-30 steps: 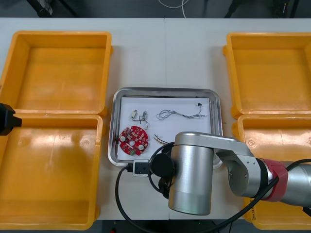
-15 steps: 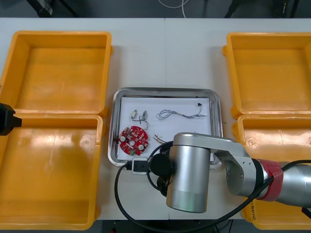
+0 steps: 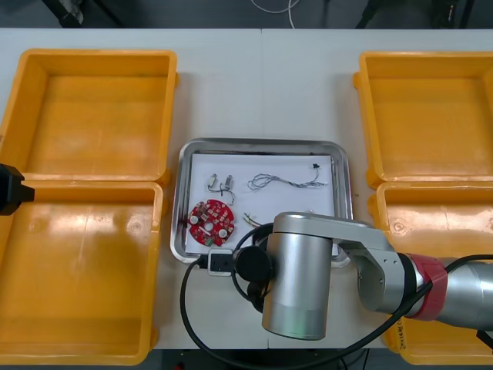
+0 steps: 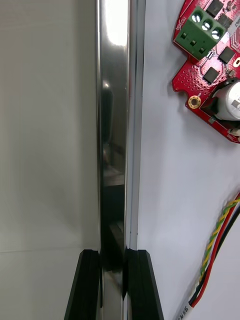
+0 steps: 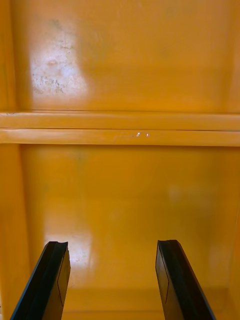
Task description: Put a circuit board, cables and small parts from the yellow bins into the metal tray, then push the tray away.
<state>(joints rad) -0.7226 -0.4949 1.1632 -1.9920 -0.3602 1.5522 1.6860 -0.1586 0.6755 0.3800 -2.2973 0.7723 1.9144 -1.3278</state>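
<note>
- The left gripper (image 5: 113,282) hangs over the near one of two empty yellow plastic bins (image 3: 77,277) at the table's left side, its black fingers (image 5: 47,280) spread wide and holding nothing.
- The far left bin (image 3: 88,116) lies just beyond it, the two rims side by side.
- The rectangular, white-lined metal tray (image 3: 262,143) sits at mid-table between the bin pairs, its long axis running left to right.
- A round red circuit board (image 3: 212,225) lies flat in the tray's near left corner; in the right wrist view its green terminal block (image 4: 200,35) sits at the board's edge.
- Two small metal parts (image 3: 219,183) lie just beyond the board.
- A red and yellow cable (image 3: 253,219) lies beside the board, its near end passing under the right arm.
- A thin twisted cable (image 3: 289,182) stretches left to right across the tray's far half, its black end towards the right.
- The right gripper (image 4: 116,285) is at the tray's near rim, its fingers (image 4: 89,285) drawn narrow with the rim pinched between them; the rim runs straight away from the fingers.
- Two more yellow bins (image 3: 427,116) stand at the right, the near one (image 3: 447,223) partly under the right arm.
</note>
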